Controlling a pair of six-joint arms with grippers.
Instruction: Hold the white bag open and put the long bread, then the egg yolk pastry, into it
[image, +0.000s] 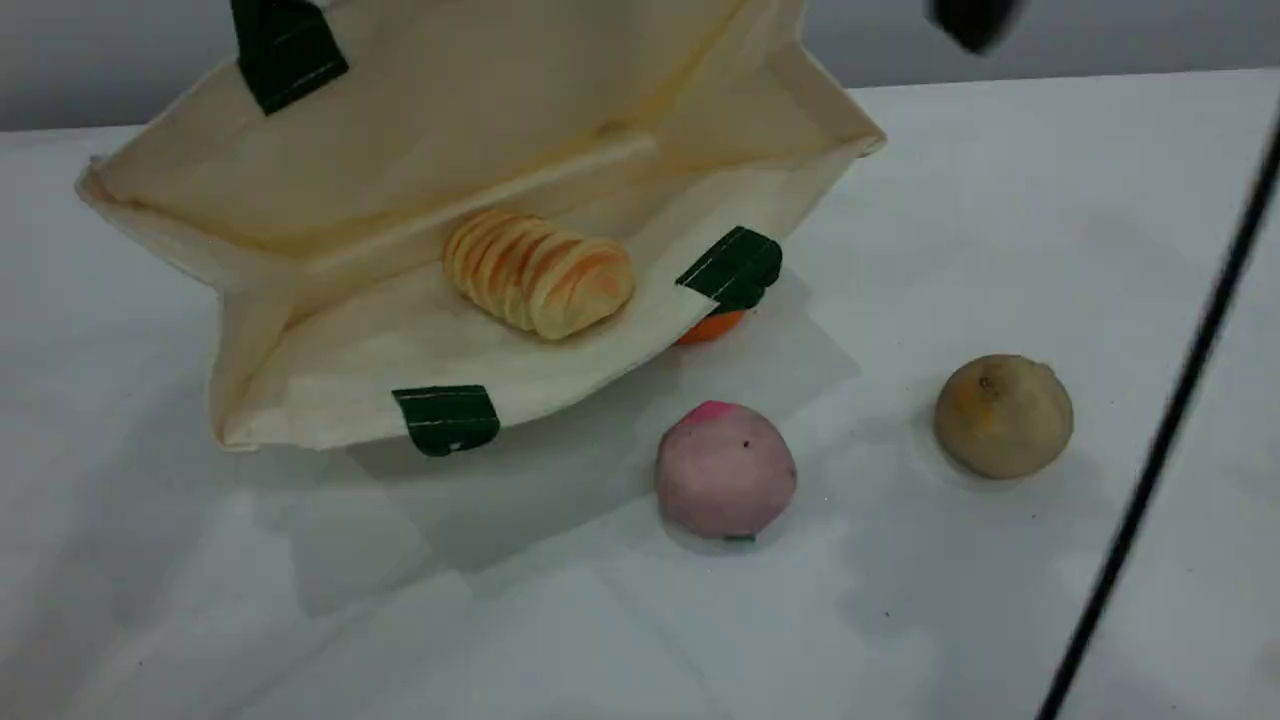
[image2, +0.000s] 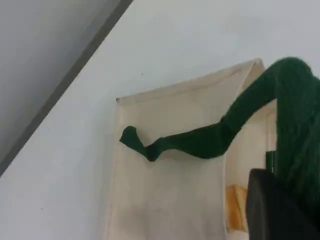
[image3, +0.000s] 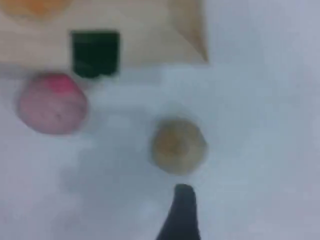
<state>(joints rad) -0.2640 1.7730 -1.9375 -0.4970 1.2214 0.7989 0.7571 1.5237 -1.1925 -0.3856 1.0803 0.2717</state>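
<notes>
A smooth, matte white tabletop (image: 1000, 620) fills nearly the whole scene, from the near edge to a straight far edge that rises slightly toward the right. Beyond that far edge stands a plain grey wall (image: 1100, 35), darker than the table. The light is soft and even, and pale grey shadows with blurred edges lie on the tabletop at near centre and near left. In the left wrist view the tabletop ends at a dark grey strip (image2: 75, 75) with a paler grey surface (image2: 35, 45) beyond; wall or floor, I cannot tell.
</notes>
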